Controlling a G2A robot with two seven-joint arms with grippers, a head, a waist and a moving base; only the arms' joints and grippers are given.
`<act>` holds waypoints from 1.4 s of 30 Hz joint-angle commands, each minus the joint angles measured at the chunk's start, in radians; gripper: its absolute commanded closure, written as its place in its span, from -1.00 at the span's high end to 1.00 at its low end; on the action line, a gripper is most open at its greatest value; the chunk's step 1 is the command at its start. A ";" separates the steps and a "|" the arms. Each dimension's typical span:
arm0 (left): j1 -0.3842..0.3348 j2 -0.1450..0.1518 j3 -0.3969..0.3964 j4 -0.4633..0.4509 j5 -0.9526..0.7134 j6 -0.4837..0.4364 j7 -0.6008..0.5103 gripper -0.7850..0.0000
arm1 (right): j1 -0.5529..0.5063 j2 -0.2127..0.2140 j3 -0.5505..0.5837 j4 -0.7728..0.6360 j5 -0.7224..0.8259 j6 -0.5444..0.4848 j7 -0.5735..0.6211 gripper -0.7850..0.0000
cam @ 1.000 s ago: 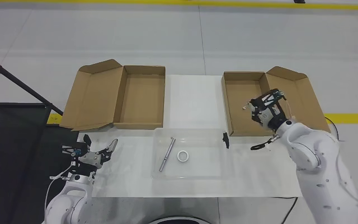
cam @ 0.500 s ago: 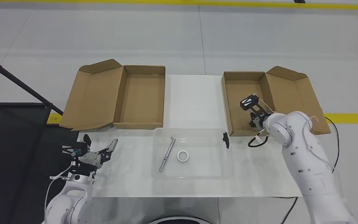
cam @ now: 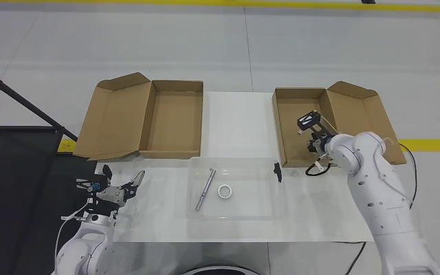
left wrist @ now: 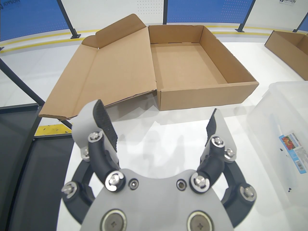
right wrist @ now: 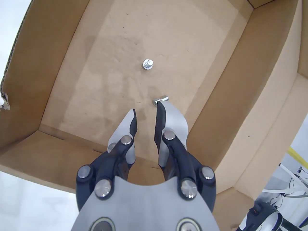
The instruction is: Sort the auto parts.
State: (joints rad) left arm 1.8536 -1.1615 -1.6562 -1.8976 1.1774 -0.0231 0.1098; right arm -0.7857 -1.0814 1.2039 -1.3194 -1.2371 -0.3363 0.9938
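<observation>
- Right gripper (right wrist: 146,108), slightly parted and empty, hung inside the right box (right wrist: 60,150) above a bolt (right wrist: 160,99) and a second bolt (right wrist: 147,64).
- Left gripper (left wrist: 156,106), spread wide, hovered over the bench's (left wrist: 168,131) near-left edge.

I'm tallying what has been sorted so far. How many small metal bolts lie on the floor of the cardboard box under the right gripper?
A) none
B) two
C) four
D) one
B: the right wrist view shows a bolt mid-floor in the cardboard box and a second bolt just past the tips of the right gripper.
</observation>
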 commanded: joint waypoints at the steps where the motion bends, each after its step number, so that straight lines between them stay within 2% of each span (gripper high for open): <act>1: 0.000 0.000 0.000 0.000 0.000 0.000 0.000 1.00 | -0.014 0.005 0.019 -0.042 0.001 0.004 0.000 -0.36; 5: 0.000 0.000 0.000 0.000 0.000 0.000 0.000 1.00 | -0.057 0.016 0.071 -0.145 0.011 0.002 -0.006 -0.29; 6: 0.000 0.000 0.000 0.000 0.000 0.000 0.000 1.00 | -0.070 0.018 0.082 -0.174 0.033 -0.007 -0.018 -0.07; 8: 0.000 0.000 0.000 0.000 0.000 0.000 0.000 1.00 | -0.098 0.022 0.112 -0.230 0.086 -0.037 -0.046 -0.04; 9: 0.000 0.000 0.000 0.000 0.000 0.000 0.000 1.00 | -0.111 0.024 0.125 -0.257 0.103 -0.050 -0.055 0.04; 11: 0.000 0.000 0.000 0.000 0.000 0.000 0.000 1.00 | -0.139 0.027 0.146 -0.310 0.163 -0.082 -0.085 0.38; 13: 0.000 0.000 0.000 0.000 0.000 0.000 0.000 1.00 | -0.168 0.030 0.164 -0.359 0.233 -0.122 -0.116 0.60; 15: 0.000 0.000 0.000 0.000 0.000 0.000 0.000 1.00 | -0.199 0.033 0.179 -0.407 0.299 -0.162 -0.138 1.00; 20: 0.000 0.000 0.000 0.000 0.000 0.000 0.000 1.00 | -0.268 0.041 0.213 -0.488 0.465 -0.277 -0.187 1.00; 32: -0.007 -0.001 -0.001 -0.007 -0.005 -0.003 -0.001 1.00 | -0.272 0.042 0.217 -0.493 0.473 -0.285 -0.189 1.00; 36: -0.025 0.001 -0.009 -0.045 0.000 -0.054 -0.020 1.00 | -0.293 0.043 0.195 -0.519 0.458 -0.331 -0.242 1.00; 42: -0.077 0.011 -0.003 -0.107 0.032 -0.202 -0.125 1.00 | -0.296 0.048 0.164 -0.554 0.439 -0.440 -0.282 1.00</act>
State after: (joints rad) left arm 1.7861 -1.1521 -1.6621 -1.9988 1.2064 -0.1982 0.0052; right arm -1.0803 -1.0344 1.3672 -1.8708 -0.7978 -0.7644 0.7183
